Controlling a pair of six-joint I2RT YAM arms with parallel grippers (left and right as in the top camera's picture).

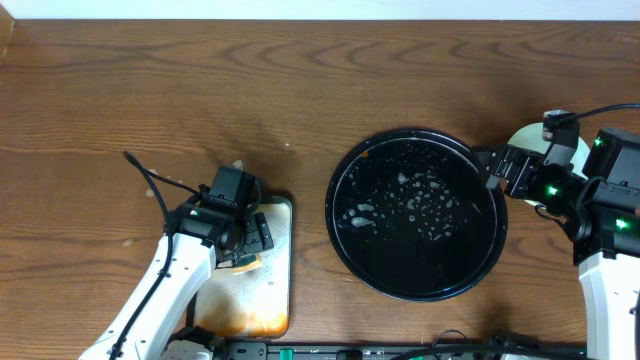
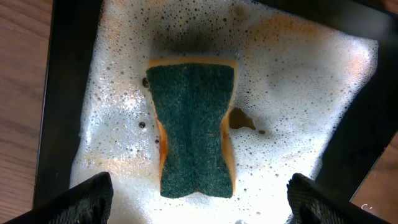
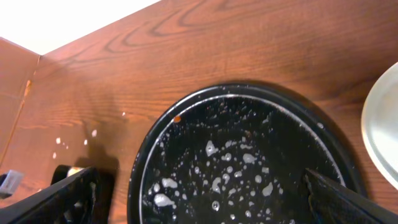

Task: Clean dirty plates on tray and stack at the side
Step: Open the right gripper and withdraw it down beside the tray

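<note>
Downward-pointing left claw [image 2: 198, 202], spread wide, hangs over sponge [image 2: 194, 127] in soapy pan [image 2: 65, 93]; right claw [image 3: 205, 199], spread too, faces the tray [image 3: 292, 146].

My gripper [image 3: 205, 208] hangs spread wide over the tray [image 3: 292, 149]. Foam flecks [image 3: 211, 148] inside, orange spot [image 3: 177, 118] at rim. Pale plate [image 3: 382, 124] far right.

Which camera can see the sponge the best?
The left wrist view: the whole sponge lies green side up in the foamy pan, nothing covering it. The overhead view shows only a small bit beside the left arm. The right wrist view does not show it.
</note>
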